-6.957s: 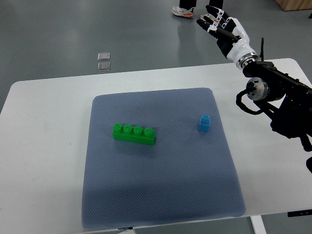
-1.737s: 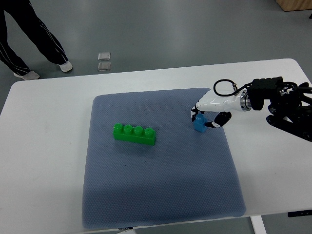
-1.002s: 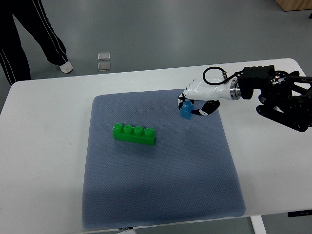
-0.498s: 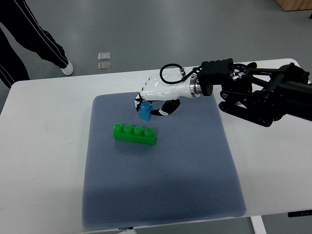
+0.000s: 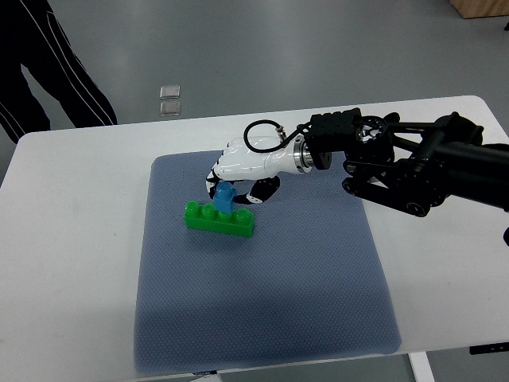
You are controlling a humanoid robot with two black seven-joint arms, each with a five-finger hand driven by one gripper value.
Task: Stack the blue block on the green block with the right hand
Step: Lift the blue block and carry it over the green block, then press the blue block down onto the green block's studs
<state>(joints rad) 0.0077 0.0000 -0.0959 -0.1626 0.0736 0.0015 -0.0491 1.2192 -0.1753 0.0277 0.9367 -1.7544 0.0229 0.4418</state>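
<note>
1. Now the white-shelled right hand [image 5: 235, 180] holds the small blue plastic block [image 5: 223, 196] pinched in its fingers.
2. That block sits directly over the long green studded plastic brick [image 5: 219, 220], above its middle studs.
3. It looks tilted and probably touches the studs, though contact is unclear.
4. The green brick's long axis runs left-right, slightly slanted, on the grey-blue textured mat [image 5: 262, 310].

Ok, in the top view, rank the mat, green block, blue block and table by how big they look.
Largest to smallest:
1. table
2. mat
3. green block
4. blue block, held in the right hand and partly hidden, so its full size is unsure, though clearly the smallest.
</note>
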